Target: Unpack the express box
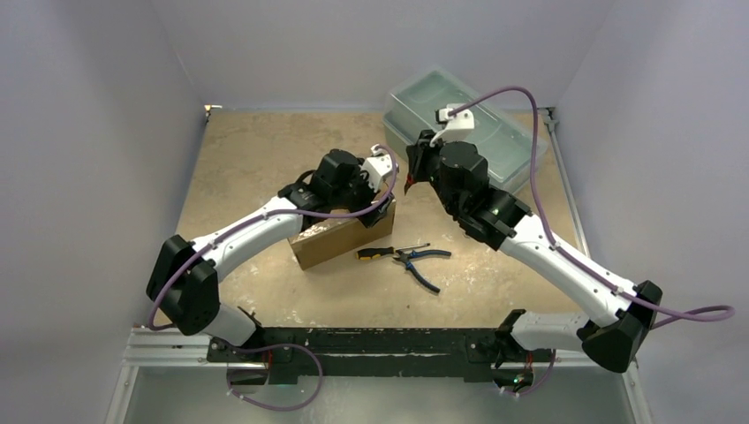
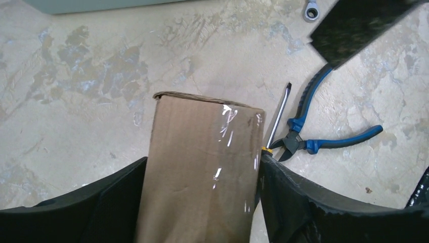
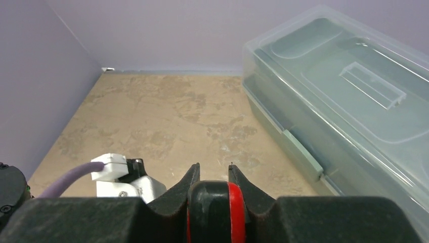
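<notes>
At the middle of the table [image 1: 256, 159], the brown cardboard express box [image 2: 202, 131] stands on edge with the left gripper [image 2: 203, 185] closing on its taped sides. A yellow-and-black screwdriver [image 1: 389, 252] and blue-handled pliers [image 1: 422, 261] lie just beside it. The right gripper [image 3: 213, 169] hangs above the table near the translucent plastic toolbox [image 3: 344, 96], its fingers closed around a black-and-red object [image 3: 216, 205].

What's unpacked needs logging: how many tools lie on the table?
3. A screwdriver right of the box, pliers beside it, and a wrench end at the left wrist view's top edge. The right jaws hold a red-black item, possibly a fourth; more may be hidden.
</notes>
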Robot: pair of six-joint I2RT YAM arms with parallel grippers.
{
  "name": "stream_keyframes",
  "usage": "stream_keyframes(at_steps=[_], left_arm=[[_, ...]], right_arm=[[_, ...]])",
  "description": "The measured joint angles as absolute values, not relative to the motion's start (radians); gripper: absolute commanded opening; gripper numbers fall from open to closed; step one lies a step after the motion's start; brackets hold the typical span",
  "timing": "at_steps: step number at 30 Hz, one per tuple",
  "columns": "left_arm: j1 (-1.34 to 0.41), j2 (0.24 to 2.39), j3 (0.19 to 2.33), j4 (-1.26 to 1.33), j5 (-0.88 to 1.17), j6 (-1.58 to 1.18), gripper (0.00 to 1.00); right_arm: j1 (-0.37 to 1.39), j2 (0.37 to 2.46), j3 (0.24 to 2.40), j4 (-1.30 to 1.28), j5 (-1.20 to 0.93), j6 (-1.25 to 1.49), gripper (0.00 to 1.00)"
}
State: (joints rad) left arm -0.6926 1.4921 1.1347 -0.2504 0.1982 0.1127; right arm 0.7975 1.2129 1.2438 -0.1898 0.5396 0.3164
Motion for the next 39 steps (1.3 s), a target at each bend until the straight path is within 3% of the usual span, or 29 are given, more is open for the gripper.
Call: stream_keyframes(at_steps=[15, 39], left_arm=[[-0.688, 1.388, 1.003, -0.157, 0.252, 0.169, 0.6], [-0.688, 1.378, 0.985, -0.131, 0.262, 0.194, 0.58]], right_arm=[[0.798, 1.252, 1.159, 0.058, 0.496, 0.264, 0.0], [0.798, 1.34, 1.107, 0.179, 0.427, 0.242, 0.0]])
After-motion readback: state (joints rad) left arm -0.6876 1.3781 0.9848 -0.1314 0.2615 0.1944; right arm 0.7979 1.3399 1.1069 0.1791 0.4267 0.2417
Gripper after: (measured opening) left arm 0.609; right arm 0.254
